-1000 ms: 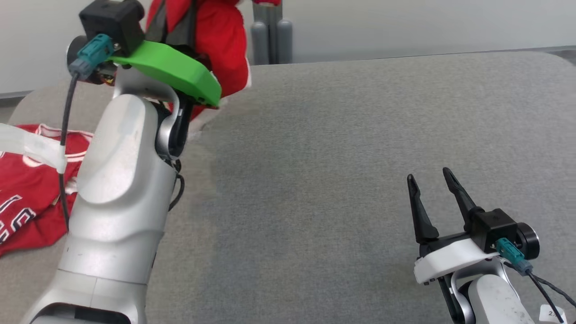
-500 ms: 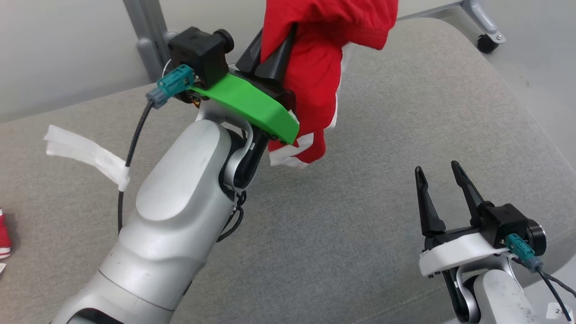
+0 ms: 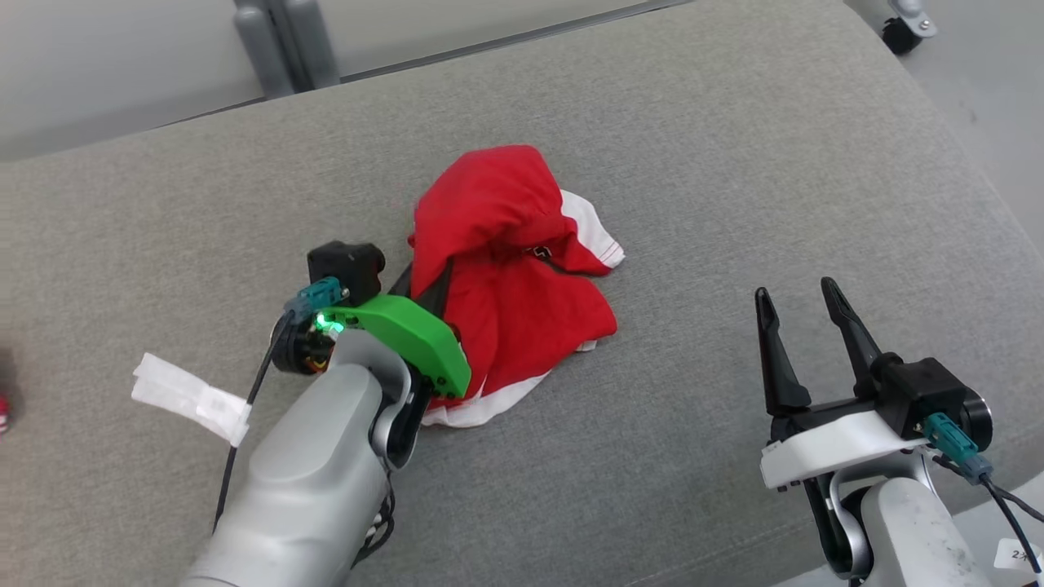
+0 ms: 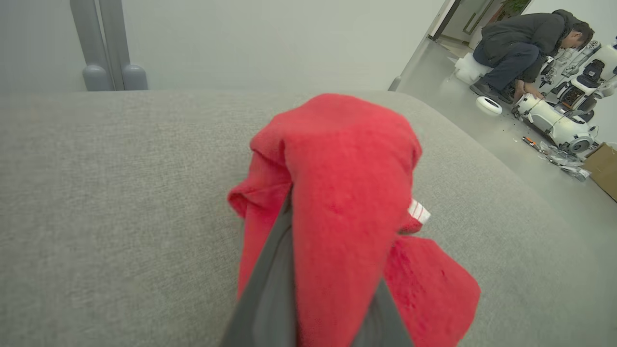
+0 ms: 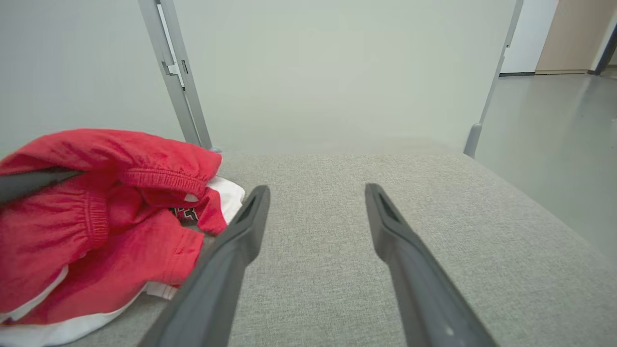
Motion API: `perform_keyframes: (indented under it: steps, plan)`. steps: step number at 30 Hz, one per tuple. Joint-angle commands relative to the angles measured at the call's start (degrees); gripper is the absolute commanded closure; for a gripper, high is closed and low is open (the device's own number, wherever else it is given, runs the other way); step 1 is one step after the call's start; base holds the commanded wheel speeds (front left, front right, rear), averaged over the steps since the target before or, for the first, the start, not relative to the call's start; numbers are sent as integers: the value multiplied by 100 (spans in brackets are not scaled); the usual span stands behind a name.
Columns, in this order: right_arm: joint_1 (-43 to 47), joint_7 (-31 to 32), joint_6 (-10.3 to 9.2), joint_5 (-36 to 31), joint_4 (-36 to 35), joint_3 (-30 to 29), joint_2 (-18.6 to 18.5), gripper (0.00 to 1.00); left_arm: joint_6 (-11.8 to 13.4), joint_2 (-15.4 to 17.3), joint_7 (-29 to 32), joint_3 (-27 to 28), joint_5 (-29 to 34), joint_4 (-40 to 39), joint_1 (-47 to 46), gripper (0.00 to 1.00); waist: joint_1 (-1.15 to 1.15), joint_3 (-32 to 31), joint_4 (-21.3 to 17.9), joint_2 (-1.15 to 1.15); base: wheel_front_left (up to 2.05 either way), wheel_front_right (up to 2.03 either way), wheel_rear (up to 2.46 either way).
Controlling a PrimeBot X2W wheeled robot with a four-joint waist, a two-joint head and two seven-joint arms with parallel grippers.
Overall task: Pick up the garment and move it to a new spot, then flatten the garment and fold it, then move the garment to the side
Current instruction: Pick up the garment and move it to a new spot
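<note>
Low, outstretched left pincer [image 3: 428,285] clamps garment [image 3: 514,269]; right pincer [image 3: 795,289] level, agape.

Grey fabric-covered table [image 3: 775,147], corner rounded on the far right, and there's the red garment [image 3: 522,277] lying on it near the middle, bunched up in a heap, white trim spilling out along its lower edges.

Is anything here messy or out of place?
Yes. The red garment lies crumpled in a heap on the grey cushion, bunched over the shut left fingers rather than spread flat. A strip of white tape sticks out loose from that arm's cable.
</note>
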Motion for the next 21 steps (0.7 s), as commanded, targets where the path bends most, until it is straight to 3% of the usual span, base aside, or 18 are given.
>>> perform_keyframes:
  steps: [1, 6, 9, 16, 21]
  plan:
    - [-51, -18, -8, -30, 2, 4, -5, 0, -80, 14, -28, -49, 20, 124, 92, 0, 0, -55, 242, 0, 0, 0, 0]
    - [-7, -18, -8, -34, 32, 8, -9, 0, -195, 0, -64, -73, -62, 478, 233, 0, 0, -188, 494, 0, 0, 0, 0]
    - [57, -18, -8, -49, 46, -39, -8, 0, -254, 5, -74, 9, 39, 290, 293, 0, 0, -274, 635, 0, 0, 0, 0]
    - [220, -18, -8, -88, -7, -258, -9, 0, -174, 448, -73, 986, 898, -1350, 1149, 0, 0, -439, 979, 0, 0, 0, 0]
    - [330, -18, -8, -195, -55, -449, -9, 0, -38, 514, -74, 1873, 1619, -2528, 2023, 0, 0, -569, 1228, 0, 0, 0, 0]
